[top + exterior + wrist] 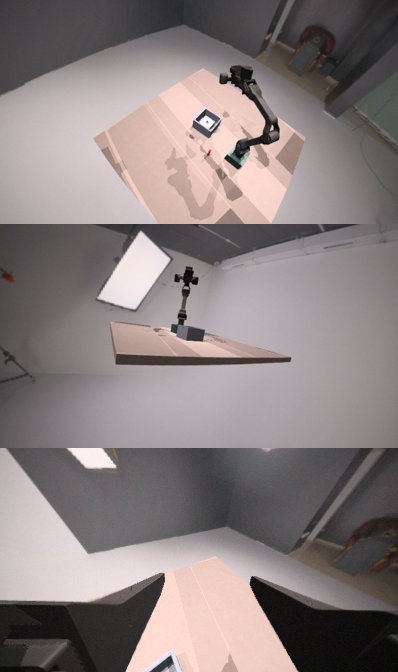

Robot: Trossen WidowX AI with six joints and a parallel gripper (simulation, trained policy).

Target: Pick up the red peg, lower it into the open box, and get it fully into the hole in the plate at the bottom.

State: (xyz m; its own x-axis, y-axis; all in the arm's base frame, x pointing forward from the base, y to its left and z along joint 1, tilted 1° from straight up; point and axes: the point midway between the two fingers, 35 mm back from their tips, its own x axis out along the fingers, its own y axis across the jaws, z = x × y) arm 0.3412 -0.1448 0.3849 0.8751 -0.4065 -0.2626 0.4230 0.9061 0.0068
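Note:
The small red peg (209,152) is on the table between the box and the arm's base, and appears to stand upright. It does not show in the other views. The open grey-blue box (201,129) (186,334) stands on the table, and its rim also shows at the bottom of the wrist view (173,654). A white plate (202,121) with a dark hole near its middle lies at the box's bottom. My gripper (186,279) (208,578) is wide open and empty, high above the table, far from the peg.
The arm's green base (237,160) (174,328) stands on the table (124,142) (139,344), to the right of the peg in the top view. The arm rises from it, and its shadows fall across the table. A red and grey object (308,50) is on the floor beyond the table.

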